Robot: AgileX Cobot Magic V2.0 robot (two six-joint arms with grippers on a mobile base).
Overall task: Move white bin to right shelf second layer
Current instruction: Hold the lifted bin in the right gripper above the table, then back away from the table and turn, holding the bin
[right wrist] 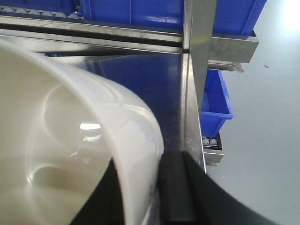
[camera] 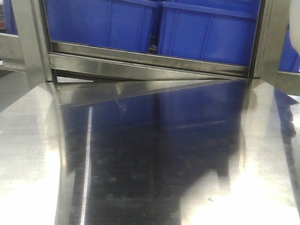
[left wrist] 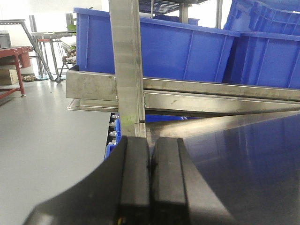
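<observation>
The white bin (right wrist: 70,140) fills the left of the right wrist view, glossy cream with a rounded rim. My right gripper (right wrist: 140,174) is shut on the bin's rim wall, one finger inside and one finger (right wrist: 177,187) outside, above the steel tabletop (right wrist: 168,93). A steel rack tier (right wrist: 93,33) with small white rollers and a flat front lip runs across the top and carries blue crates (right wrist: 140,11). My left gripper (left wrist: 150,146) is shut and empty at the tabletop's left edge. Neither gripper shows in the front view, but the bin's edge does at the top right.
The mirror-like steel tabletop (camera: 150,154) stretches toward a rack tier (camera: 150,58) loaded with blue crates (camera: 206,28). Upright steel posts (left wrist: 127,65) (right wrist: 199,47) stand at the table's corners. A lower blue crate (right wrist: 215,108) sits beyond the right edge. Grey floor lies on both sides.
</observation>
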